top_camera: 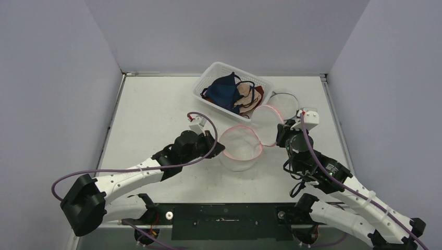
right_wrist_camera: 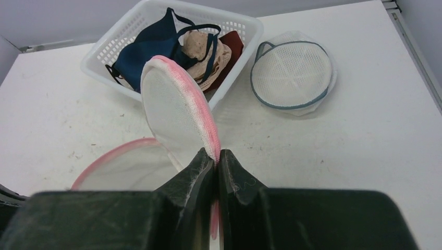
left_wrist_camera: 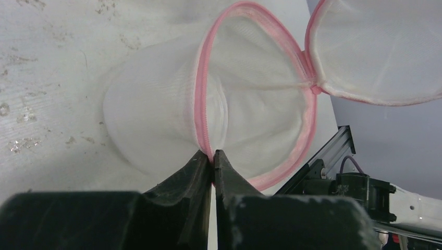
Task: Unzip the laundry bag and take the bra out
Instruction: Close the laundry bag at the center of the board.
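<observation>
Bag handling first: in the top view the laundry bag [top_camera: 240, 151] is thin white mesh with a pink zip edge. I'd guess it's featherlight, floppy and easy to snag, with the stitched edge the only firm place to pinch. It sits in the middle of the table [top_camera: 151, 120], splayed open like a clamshell between the arms. The left gripper [top_camera: 215, 141] meets the near half's edge, the right gripper [top_camera: 280, 136] the raised flap's. The bras [top_camera: 226, 91] are piled in the white basket [top_camera: 200, 87] behind it, well apart from both grippers.

Left wrist view: jaws pinched tight on the pink edge [left_wrist_camera: 200, 99]. The bag's pocket is right ahead of the fingertips, and it looks empty to me.

Right wrist view: jaws clamped on the flap [right_wrist_camera: 174, 109] at its pink edge, flap standing up. The basket is beyond, with soft, stretchy-looking bras in it; straps are probably the best handle. A blue-edged mesh pouch [right_wrist_camera: 292, 73] lies just beside the basket.
</observation>
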